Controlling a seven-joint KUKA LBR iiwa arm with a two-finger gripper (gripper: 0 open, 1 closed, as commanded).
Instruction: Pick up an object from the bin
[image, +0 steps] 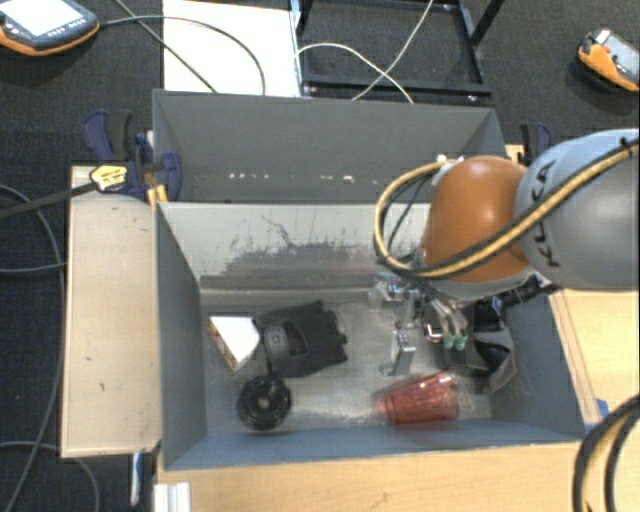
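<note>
**In the bin's right half, the gripper hangs low beside a red cup**

In the right part of the grey metal bin (180, 330), the gripper (403, 352) is down near the floor, with its metal tip pointing downward. It hangs under the arm's orange cover (475, 215), and a looped yellow-and-black cable (385, 215) curves round the left of that cover. The grey arm (590, 220) comes in from the right edge of the view.

Whether the gripper is open or closed cannot be told from this angle, since the metal parts at its tip overlap one another. Nothing can be seen held in it.

The thing nearest the gripper is a red see-through cup (420, 398). It lies on its side on the bin floor, close to the near wall and right of the middle. The gripper's tip is just beside the cup's upper left edge, and whether the two touch cannot be told.

To the right of the gripper, under the wrist, there is a dark shape (500, 360) that is too hidden to name.

The other things lie well apart from the gripper in the left half of the floor. A bulky black lump (300, 340) sits near the middle. A white block (232, 340) touches its left side. A round black disc (264, 400) lies flat just in front of them, near the front wall.
</note>
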